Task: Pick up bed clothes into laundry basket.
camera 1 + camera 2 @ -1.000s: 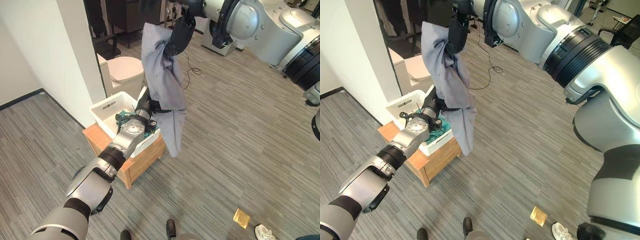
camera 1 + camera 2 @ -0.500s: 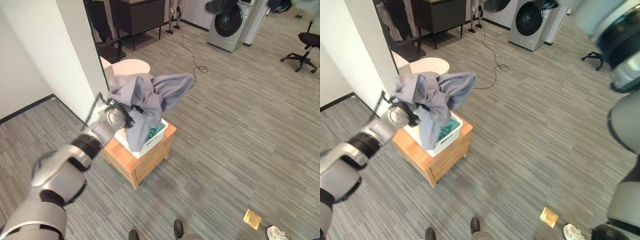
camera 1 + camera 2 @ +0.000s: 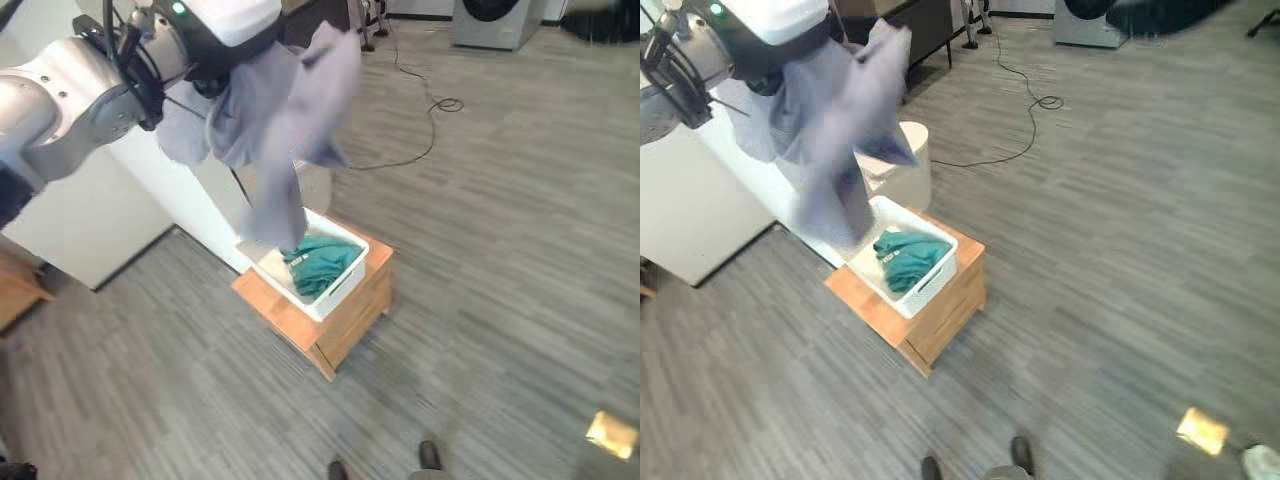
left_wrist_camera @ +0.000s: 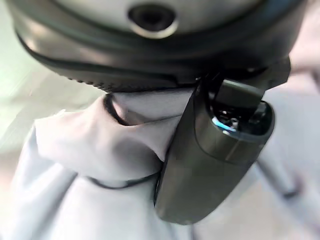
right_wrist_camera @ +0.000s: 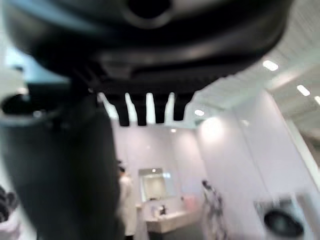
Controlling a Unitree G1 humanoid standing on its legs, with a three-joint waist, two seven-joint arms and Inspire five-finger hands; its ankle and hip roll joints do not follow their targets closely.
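Note:
A grey garment hangs in a bunch from my left hand, whose thumb and fingers are curled into the cloth. Its lower end dangles to the back rim of the white laundry basket. A teal cloth lies inside the basket. The basket stands on a low wooden stool. My right hand is raised towards the ceiling, fingers straight, with nothing in it.
A white wall corner stands just left of the stool, and a round white stool sits behind the basket. A washing machine is far back. A small gold square and a white shoe lie on the floor at the right.
The camera has swung. The right hand let go of the grey garment and lifted away. The left hand now holds the garment higher above the basket.

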